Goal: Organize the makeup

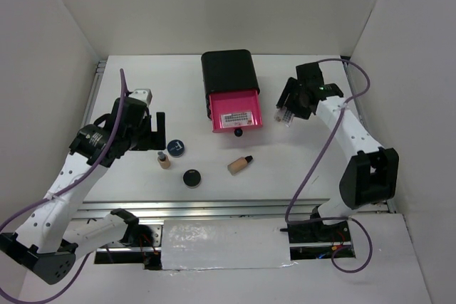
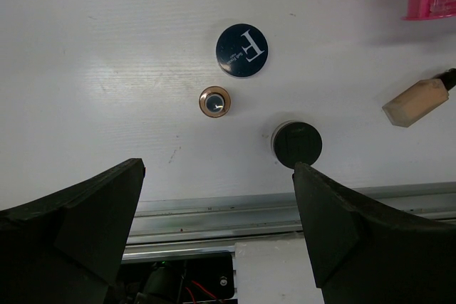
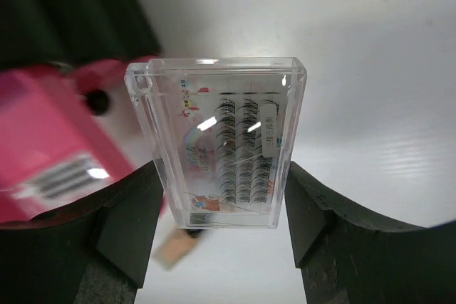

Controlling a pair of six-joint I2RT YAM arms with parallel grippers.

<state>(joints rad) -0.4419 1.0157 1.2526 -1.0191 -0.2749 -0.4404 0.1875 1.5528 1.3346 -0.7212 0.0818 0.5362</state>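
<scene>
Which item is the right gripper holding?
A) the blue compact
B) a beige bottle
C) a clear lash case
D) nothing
C: in the right wrist view the right gripper is shut on the lash case, with its fingers pressed against the two long sides.

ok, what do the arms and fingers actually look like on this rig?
Both the left arm and right arm have white shells with black joint housings and black bases. A purple cable runs along each. The fingers are broad, matte black wedges. A green light shows on the right wrist. No readable markings.
</scene>
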